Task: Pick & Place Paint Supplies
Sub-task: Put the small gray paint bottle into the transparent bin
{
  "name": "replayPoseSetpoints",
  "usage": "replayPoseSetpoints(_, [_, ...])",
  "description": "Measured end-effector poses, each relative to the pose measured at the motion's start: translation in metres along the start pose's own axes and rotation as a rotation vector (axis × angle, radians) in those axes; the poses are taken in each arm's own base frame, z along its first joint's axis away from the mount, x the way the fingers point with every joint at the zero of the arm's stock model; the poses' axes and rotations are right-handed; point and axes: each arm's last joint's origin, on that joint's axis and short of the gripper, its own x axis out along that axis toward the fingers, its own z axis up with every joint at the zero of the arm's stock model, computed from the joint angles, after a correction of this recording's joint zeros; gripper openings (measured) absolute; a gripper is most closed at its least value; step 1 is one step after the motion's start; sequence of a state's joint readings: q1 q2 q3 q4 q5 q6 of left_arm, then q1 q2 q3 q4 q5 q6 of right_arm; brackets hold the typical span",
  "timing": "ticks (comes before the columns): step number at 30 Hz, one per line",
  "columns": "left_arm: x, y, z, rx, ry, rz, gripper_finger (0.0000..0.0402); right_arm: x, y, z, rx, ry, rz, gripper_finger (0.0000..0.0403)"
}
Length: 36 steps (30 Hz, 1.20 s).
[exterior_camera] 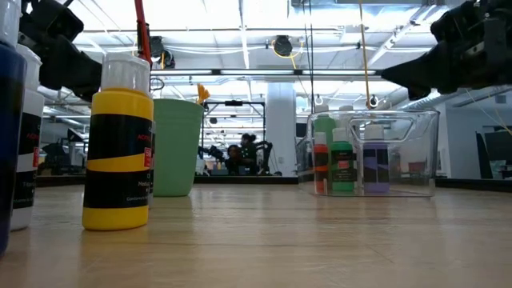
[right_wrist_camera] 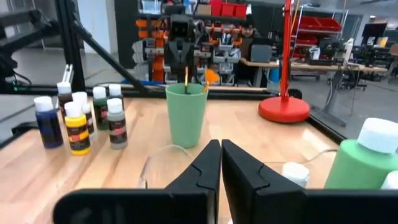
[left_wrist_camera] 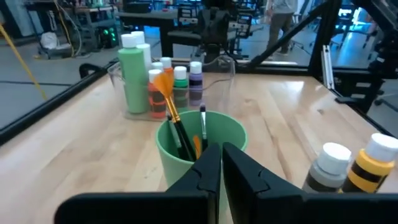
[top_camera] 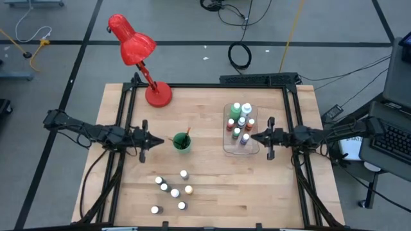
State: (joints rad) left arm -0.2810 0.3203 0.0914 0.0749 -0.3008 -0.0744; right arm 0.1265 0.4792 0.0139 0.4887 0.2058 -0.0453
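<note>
A green cup [top_camera: 182, 142] stands upright mid-table with dark-handled paintbrushes [left_wrist_camera: 177, 127] sticking up out of it. To its right a clear tray [top_camera: 231, 149] holds several upright paint bottles [top_camera: 241, 122], a tall green one, a tall white one and small ones. Several more small white-capped bottles [top_camera: 173, 191] stand loose toward the near edge. My left gripper [top_camera: 154, 139] hovers shut just left of the cup, pointing at it [left_wrist_camera: 221, 149]. My right gripper [top_camera: 253, 136] hovers shut above the tray's right edge [right_wrist_camera: 221, 144], pointing left.
A red desk lamp [top_camera: 138, 58] stands with its base [top_camera: 158, 95] on the table's far left part. A black frame [top_camera: 212, 85] runs along the table's far edge and sides. Bare wood lies between the cup and the loose bottles.
</note>
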Motion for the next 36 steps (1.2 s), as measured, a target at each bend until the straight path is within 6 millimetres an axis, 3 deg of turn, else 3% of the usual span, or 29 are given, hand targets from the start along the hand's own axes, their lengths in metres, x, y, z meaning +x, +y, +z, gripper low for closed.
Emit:
replayPoseSetpoints(4, [0.000,0.000,0.000,-0.044,-0.005,0.008,0.0004,0.000,0.000,0.004,-0.020,-0.040,-0.003,0.0010])
replayPoseSetpoints(7, [0.000,-0.006,0.003,-0.043,-0.028,-0.102,0.0004,0.000,0.000,0.004,-0.022,-0.042,-0.004,0.0010])
replayPoseSetpoints(11, [0.001,-0.016,0.007,0.018,-0.068,-0.232,0.0003,0.003,0.000,-0.004,-0.028,0.031,-0.023,0.0010])
replayPoseSetpoints(26, [0.018,-0.048,-0.001,0.107,-0.022,-0.387,0.0001,0.012,0.002,-0.010,0.016,0.065,-0.028,0.0010])
replayPoseSetpoints(36, [0.045,-0.078,0.029,0.218,0.005,-0.362,0.0002,0.017,0.003,-0.010,0.023,0.048,-0.032,0.0010])
